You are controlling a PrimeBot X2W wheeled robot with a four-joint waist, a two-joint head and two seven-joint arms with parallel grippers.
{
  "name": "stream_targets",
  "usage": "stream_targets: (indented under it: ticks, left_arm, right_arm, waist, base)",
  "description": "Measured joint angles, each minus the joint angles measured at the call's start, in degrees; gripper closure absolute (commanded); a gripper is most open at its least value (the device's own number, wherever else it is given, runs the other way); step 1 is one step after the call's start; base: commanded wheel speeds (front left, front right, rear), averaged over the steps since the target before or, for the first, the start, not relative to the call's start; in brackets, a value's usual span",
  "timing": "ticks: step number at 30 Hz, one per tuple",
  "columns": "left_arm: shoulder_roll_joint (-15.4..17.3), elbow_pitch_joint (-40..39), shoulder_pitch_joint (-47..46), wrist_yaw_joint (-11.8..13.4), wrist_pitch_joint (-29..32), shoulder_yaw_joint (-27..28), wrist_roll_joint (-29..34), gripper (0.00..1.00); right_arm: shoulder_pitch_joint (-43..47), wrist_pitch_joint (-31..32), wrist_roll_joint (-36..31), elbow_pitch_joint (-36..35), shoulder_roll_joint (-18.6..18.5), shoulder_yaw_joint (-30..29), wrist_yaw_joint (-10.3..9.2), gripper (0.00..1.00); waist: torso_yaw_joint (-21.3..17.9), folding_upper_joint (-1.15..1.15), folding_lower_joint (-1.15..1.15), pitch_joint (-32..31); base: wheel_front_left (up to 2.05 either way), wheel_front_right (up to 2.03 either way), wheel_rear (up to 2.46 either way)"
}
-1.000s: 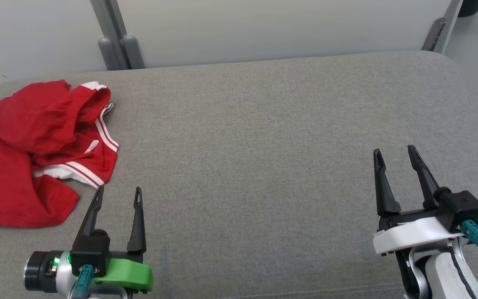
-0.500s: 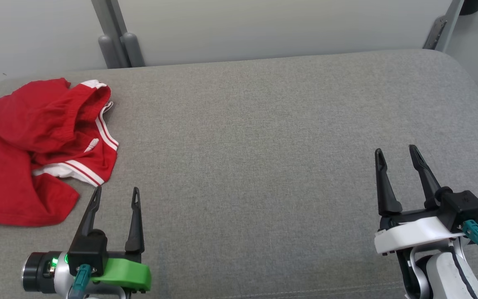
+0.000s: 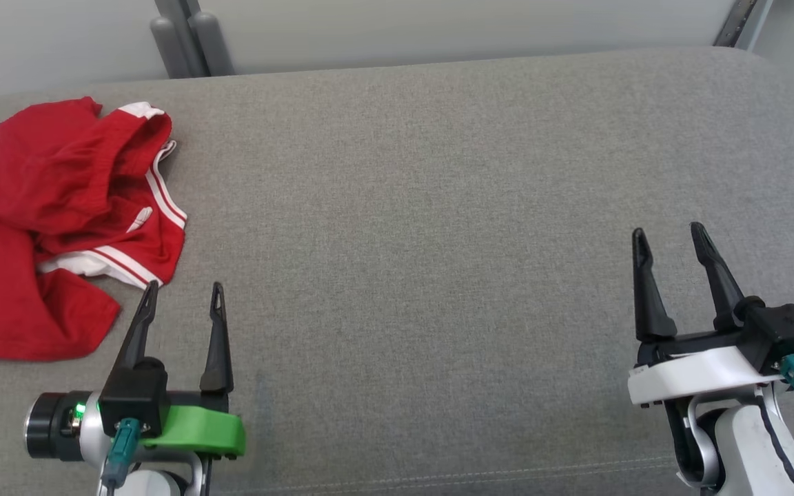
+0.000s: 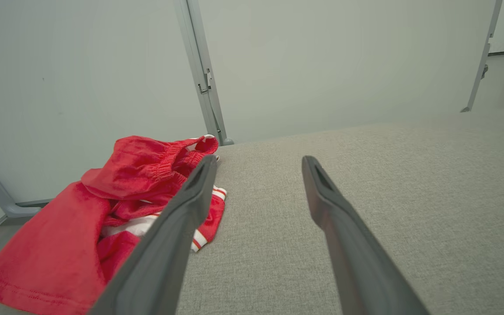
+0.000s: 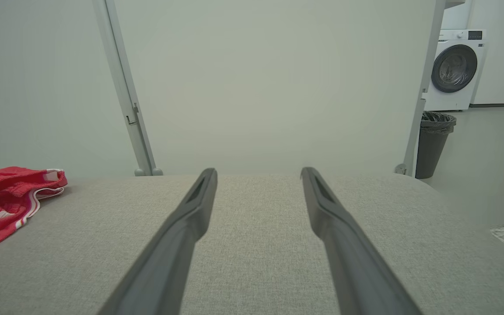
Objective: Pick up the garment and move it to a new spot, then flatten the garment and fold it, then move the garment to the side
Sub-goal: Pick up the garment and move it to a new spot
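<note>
A wide grey fabric-covered worktop [image 3: 438, 207] with rounded corners fills the foreground, its woven surface smooth and flat. Behind its far edge stand pale, plain wall panels [image 5: 269, 87] joined by a slim grey metal post [image 5: 123, 87]. Off to the right, past the panels, the room opens onto a light floor with a white front-loading washing machine [image 5: 455, 70] and, in front of it, a dark bin with a black liner [image 5: 433, 144].

The crumpled red garment [image 3: 45, 220] with white-striped trim lies in a loose heap at the far left of the worktop, running off the head view's left edge. Its elastic waistband is bunched on top and a white-striped hem faces the middle of the worktop.

The left claw [image 3: 185, 285], on a green bracket, sits at the near left with its two dark fingers well apart and nothing between them. In the head view its left fingertip [image 3: 152, 288] lies right at the corner of the garment's striped hem; whether it touches the cloth cannot be told.

The right claw [image 3: 668, 230], on a white bracket, is at the near right, well apart from the garment. Its fingers are likewise spread wide and empty, over bare grey fabric.
</note>
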Motion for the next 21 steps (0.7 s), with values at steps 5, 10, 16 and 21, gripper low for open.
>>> stream_targets:
  ticks: [5, 10, 16, 21]
  left_arm:
    - [-0.1, -0.2, -2.6, -0.1, 0.0, -0.3, 0.1, 0.0]
    - [-0.4, 0.2, -3.9, -0.1, 0.0, -0.5, 0.1, 0.0]
    - [-0.5, 0.7, -4.0, -0.1, 0.0, -0.6, 0.0, 0.0]
    - [-0.6, 0.8, -4.2, 0.0, 0.0, -0.2, -0.1, 0.0]
  right_arm:
    - [-1.9, -0.1, -0.2, -0.3, -0.3, -0.9, 0.01, 0.0]
    - [-3.2, -0.1, -0.6, -0.3, -1.2, -1.7, 0.03, 0.0]
    - [-3.5, -0.1, -1.1, -0.3, -1.6, -1.9, 0.56, 0.0]
    - [-4.3, -0.1, -1.6, -0.2, -1.9, -1.8, 1.19, 0.0]
  waist:
    - [0.4, 0.0, 0.0, 2.0]
    - [2.1, 0.0, 0.0, 3.0]
    - [5.1, 0.0, 0.0, 3.5]
    - [8.6, 0.0, 0.0, 3.9]
  base:
    - [0.0, 0.0, 0.0]
    - [0.0, 0.0, 0.0]
    - [0.0, 0.0, 0.0]
    - [0.0, 0.0, 0.0]
